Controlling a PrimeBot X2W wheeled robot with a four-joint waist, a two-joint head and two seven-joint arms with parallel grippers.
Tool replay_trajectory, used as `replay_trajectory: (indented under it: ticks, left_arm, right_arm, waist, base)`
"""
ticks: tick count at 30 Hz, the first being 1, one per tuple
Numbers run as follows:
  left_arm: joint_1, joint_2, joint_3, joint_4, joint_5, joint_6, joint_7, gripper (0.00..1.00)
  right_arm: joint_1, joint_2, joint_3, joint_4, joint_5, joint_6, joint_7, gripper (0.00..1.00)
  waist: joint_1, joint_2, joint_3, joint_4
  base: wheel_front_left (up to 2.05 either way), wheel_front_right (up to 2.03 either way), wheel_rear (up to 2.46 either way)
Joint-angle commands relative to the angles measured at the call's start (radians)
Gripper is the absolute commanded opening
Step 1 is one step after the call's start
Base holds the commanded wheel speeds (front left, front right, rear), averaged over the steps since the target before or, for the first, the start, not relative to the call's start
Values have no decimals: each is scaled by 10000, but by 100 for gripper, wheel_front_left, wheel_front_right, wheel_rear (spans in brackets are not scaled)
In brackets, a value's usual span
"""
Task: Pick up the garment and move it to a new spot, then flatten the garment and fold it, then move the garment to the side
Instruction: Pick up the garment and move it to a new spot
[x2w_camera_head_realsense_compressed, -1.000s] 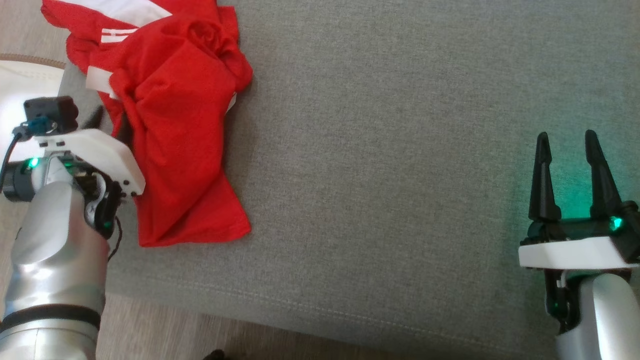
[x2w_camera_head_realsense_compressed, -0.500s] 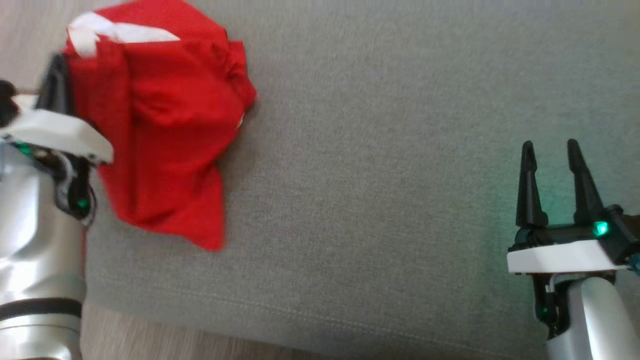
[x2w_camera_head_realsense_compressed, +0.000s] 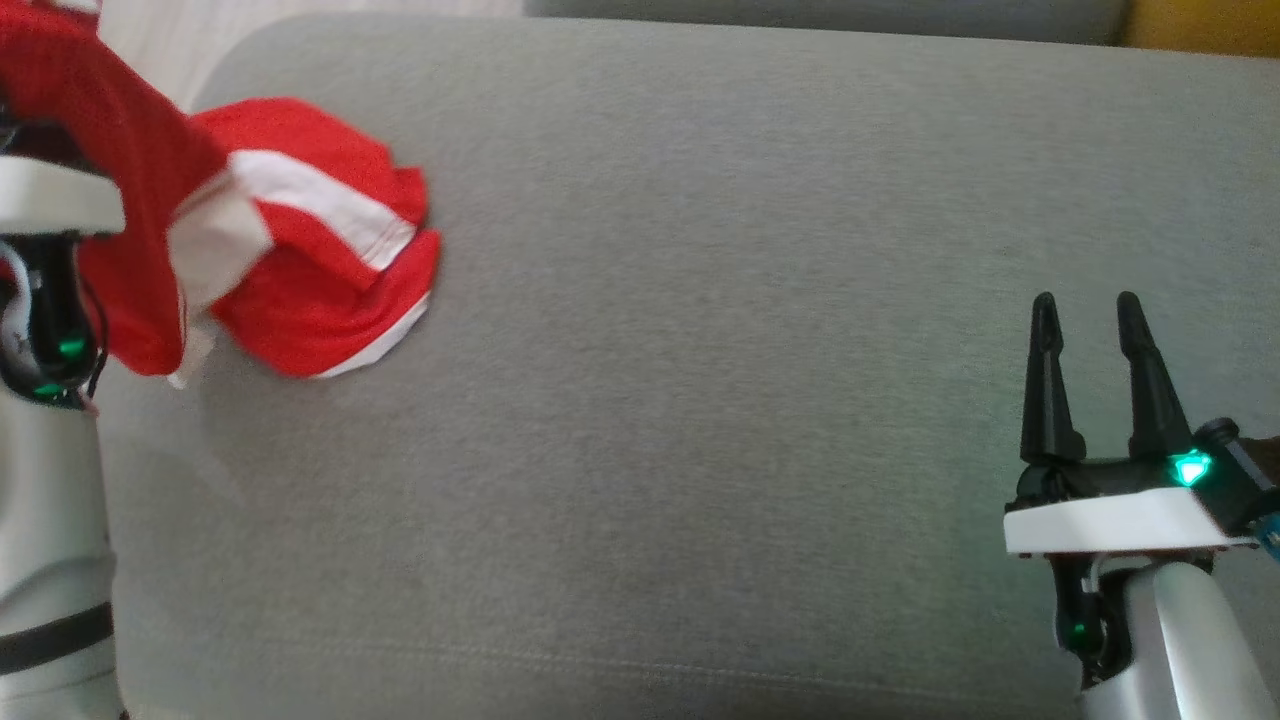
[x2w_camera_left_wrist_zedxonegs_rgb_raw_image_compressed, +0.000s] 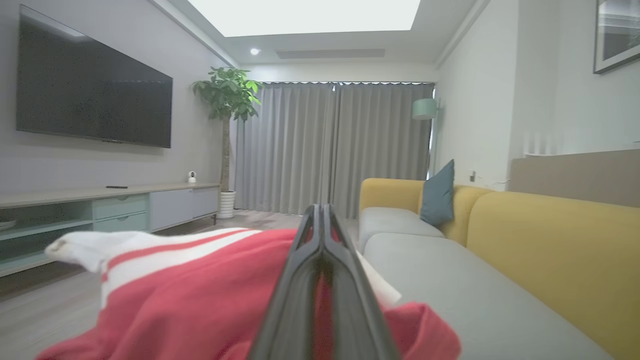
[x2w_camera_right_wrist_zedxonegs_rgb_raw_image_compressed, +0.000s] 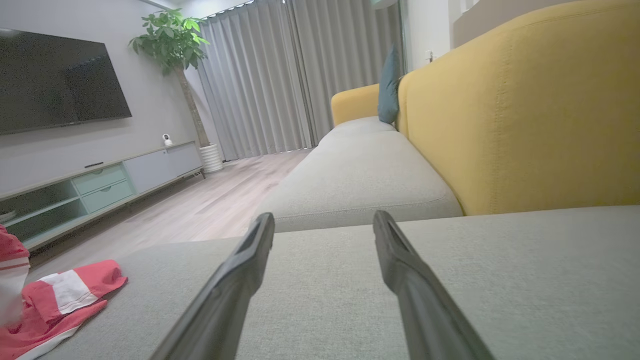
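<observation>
Grey fabric covers the largest thing in sight, the sofa seat cushion (x2w_camera_head_realsense_compressed: 700, 350), which spans nearly the whole head view. Behind it, in the right wrist view, rises the yellow backrest (x2w_camera_right_wrist_zedxonegs_rgb_raw_image_compressed: 525, 110). Across the room a low cabinet (x2w_camera_right_wrist_zedxonegs_rgb_raw_image_compressed: 100, 185) stands under a wall television (x2w_camera_left_wrist_zedxonegs_rgb_raw_image_compressed: 90, 105). Its open shelves are the nearest thing to a container, and what lies in them is too small to tell.

The red garment (x2w_camera_head_realsense_compressed: 300, 270) with white stripes sits at the upper left of the head view. One part is raised off the cushion; the rest lies bunched on the seat near its left end, well apart from the right tool.

The left tool (x2w_camera_left_wrist_zedxonegs_rgb_raw_image_compressed: 320, 210) has its two fingers pressed together with red cloth pinched between them, at the bottom middle of the left wrist view. The right tool (x2w_camera_head_realsense_compressed: 1085, 310), at the lower right of the head view, has its fingers spread wide over bare cushion, with nothing between them.

The step in hand looks like the first one: picking the garment up to carry it to a new spot. Since part of the cloth rests on the seat, the next move probably calls for lifting it clear and carrying it toward the bare middle of the cushion without the pinch slipping. There both tools could reach it to spread it flat.
</observation>
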Motion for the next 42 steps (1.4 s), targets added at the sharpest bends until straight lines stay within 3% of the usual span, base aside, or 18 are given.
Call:
replay_trajectory:
  ticks: [1, 9, 14, 23, 26, 27, 28, 34, 39, 42]
  left_arm:
    - [-307, 445, 144, -683, 2, 96, 180, 0]
    - [-305, 151, -558, -2107, 296, 402, 1252, 0]
    - [-415, -373, -1248, -2358, 406, 473, 1594, 0]
    - [-814, -1865, -2907, -1153, 584, 721, 1244, 0]
    - [-1103, -2116, -3593, -383, 274, 904, 876, 0]
    - [-1180, -2146, -3871, -135, 147, 958, 749, 67]
    - [-1244, -2162, -4163, 87, -66, 1021, 640, 100]
    - [-1593, -2174, -5835, 708, -1407, 1674, 13, 100]
    - [-1723, -2118, -5709, 1239, -1480, 1937, -259, 100]
    - [-1610, -1793, -5432, 1314, -1321, 1967, -340, 100]
  right_arm:
    - [-153, -62, 268, -319, 78, 77, -106, 100]
    - [-367, -62, 429, -593, 399, 77, -106, 100]
    - [-541, -62, 414, -879, 631, 77, -107, 100]
    - [-789, -62, 554, -1328, 1054, 77, -107, 100]
    - [-847, -62, 719, -1348, 1212, 77, -107, 100]
    - [-865, -62, 797, -1343, 1260, 77, -107, 100]
    - [-876, -62, 853, -1343, 1295, 77, -107, 100]
    - [-794, -62, 767, -1358, 1344, 77, -107, 100]
    - [-715, -62, 529, -1341, 1188, 77, -107, 100]
    - [-662, -62, 433, -1335, 1028, 77, -107, 100]
  waist:
    - [1, 0, -168, -383]
    - [1, 0, -175, -1704]
    - [1, 0, 11, -2729]
    - [1, 0, 455, -4572]
    - [1, 0, 569, -5127]
    - [1, 0, 606, -5299]
    - [1, 0, 633, -5432]
    - [1, 0, 678, -5556]
    - [1, 0, 552, -4914]
    - [1, 0, 419, -4347]
  base:
    - [0, 0, 0]
    - [0, 0, 0]
    - [0, 0, 0]
    - [0, 0, 0]
    - [0, 0, 0]
    - [0, 0, 0]
    - [0, 0, 0]
    - [0, 0, 0]
    - [0, 0, 0]
    - [0, 0, 0]
